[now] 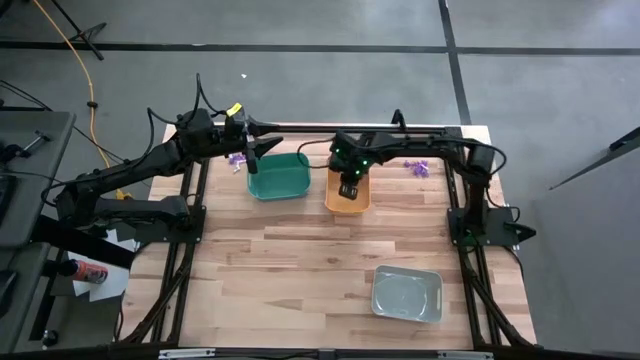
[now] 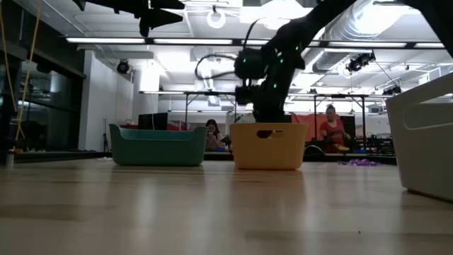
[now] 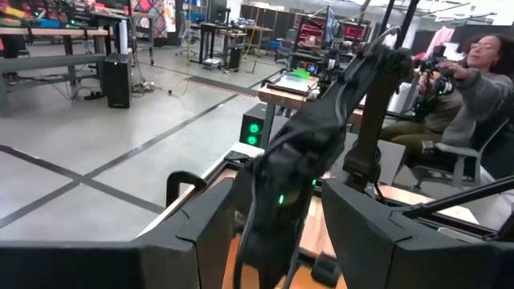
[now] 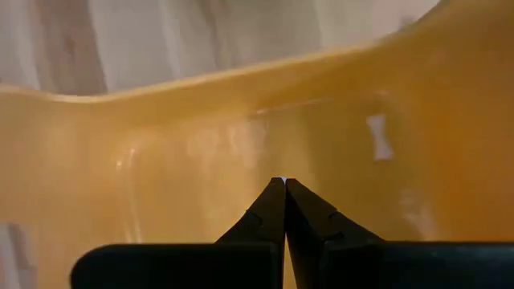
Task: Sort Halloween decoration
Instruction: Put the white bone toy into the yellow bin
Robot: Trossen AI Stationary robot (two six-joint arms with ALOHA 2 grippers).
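Right claw (image 4: 284, 183) pinched together inside orange bin (image 1: 349, 197), holding a small whitish thing; left claw (image 1: 252, 160) apart above green bin (image 1: 278, 177). Purple trinkets (image 1: 417, 167) unsorted on bench (image 1: 300, 270); much left.

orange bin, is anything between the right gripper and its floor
Only a small whitish thing pinched at its fingertips. The right gripper, shut, points down inside the orange plastic bin, with only bare bin floor ahead of its tips.

Bins (image 1: 279, 176) green, (image 1: 349, 193) orange, (image 1: 407, 295) grey — trinkets (image 1: 417, 167) purple — table (image 1: 300, 270) pale wood.
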